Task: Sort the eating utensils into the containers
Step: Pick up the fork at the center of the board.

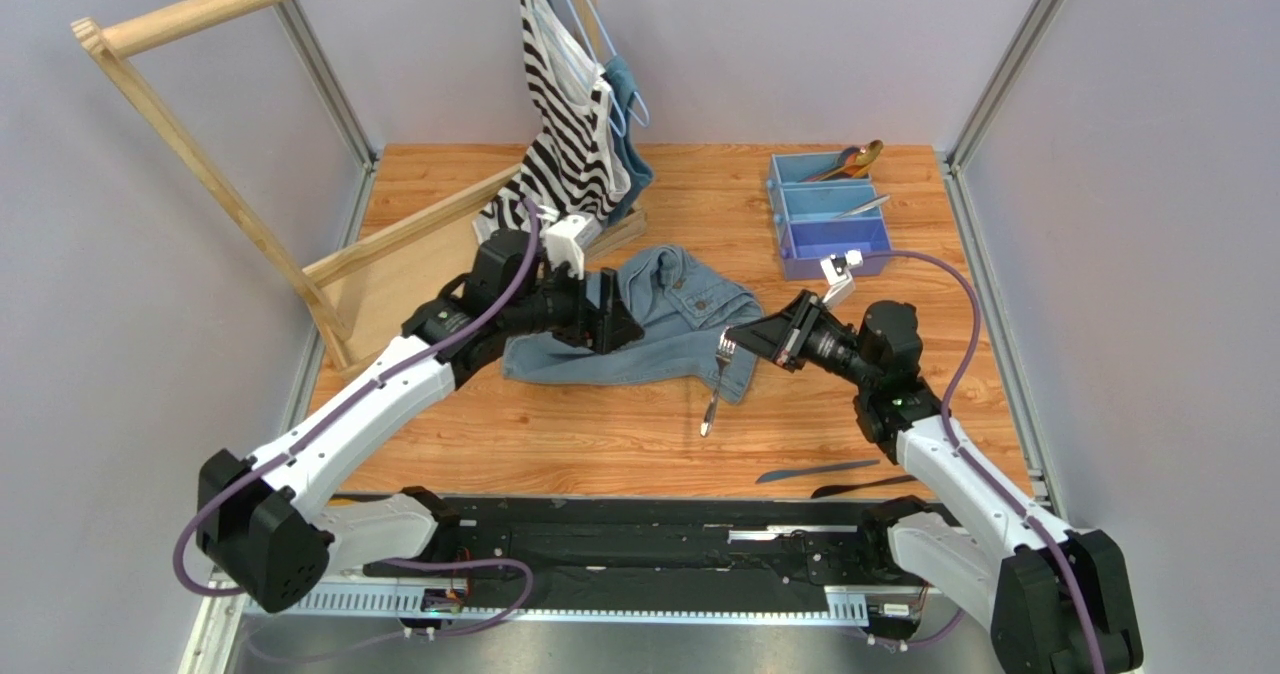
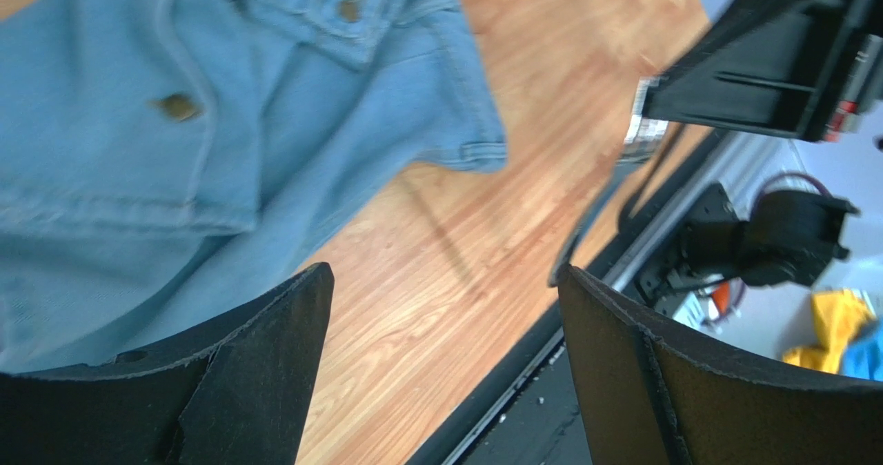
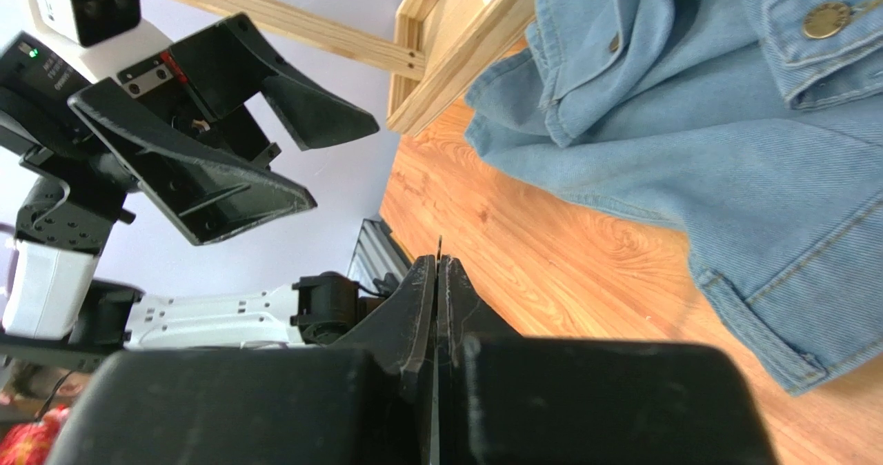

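Right gripper (image 3: 436, 268) pinches the silver fork (image 1: 715, 386) by its head; left gripper (image 2: 446, 279) stands wide over the denim jacket (image 1: 684, 292).

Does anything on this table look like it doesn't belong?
Yes: a crumpled denim jacket lies mid-table, next to the fork that the right gripper holds. Clothing looks odd where cutlery is being sorted.
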You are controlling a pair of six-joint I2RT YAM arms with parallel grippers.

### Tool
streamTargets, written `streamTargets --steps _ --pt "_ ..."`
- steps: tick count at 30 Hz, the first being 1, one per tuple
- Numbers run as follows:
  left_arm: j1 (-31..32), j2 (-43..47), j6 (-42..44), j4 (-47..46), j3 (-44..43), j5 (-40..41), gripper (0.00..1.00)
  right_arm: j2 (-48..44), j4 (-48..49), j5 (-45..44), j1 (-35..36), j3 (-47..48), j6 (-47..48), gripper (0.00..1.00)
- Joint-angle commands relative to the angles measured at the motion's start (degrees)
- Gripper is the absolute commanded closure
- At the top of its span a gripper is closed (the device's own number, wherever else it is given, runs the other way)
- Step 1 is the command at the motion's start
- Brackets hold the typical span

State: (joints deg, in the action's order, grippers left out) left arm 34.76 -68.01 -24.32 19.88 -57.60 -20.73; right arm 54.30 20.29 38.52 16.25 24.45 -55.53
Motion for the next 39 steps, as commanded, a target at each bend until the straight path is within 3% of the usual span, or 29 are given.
streamTargets --steps 1,8,12,19,28,39 --pt "-5.31 5.43 -1.61 3.41 2.75 3.07 0.12 -1.31 -3.5 -3.1 -0.6 4.11 3.84 1.0" --pt "-15.76 7.01 -0.47 7.98 6.53 1.49 0.12 -0.08 -9.04 -4.42 -2.36 7.89 6.74 1.0" --pt "-19.99 7.19 -2.66 6.14 9.0 -3.07 0.12 1.24 -9.75 -4.42 -3.24 9.3 7.45 1.0" --pt "-20.61 6.48 -0.83 11.23 5.23 -2.83 0.13 4.67 -10.71 -4.51 -5.0 12.72 8.86 1.0" --pt "-20.61 8.42 5.24 22.12 0.22 5.26 0.13 11.43 -9.66 -5.56 -11.15 20.46 9.38 1.0" --pt "-20.96 10.88 7.18 23.98 2.14 8.25 0.13 22.07 -5.63 -11.45 -18.09 32.05 7.19 1.0"
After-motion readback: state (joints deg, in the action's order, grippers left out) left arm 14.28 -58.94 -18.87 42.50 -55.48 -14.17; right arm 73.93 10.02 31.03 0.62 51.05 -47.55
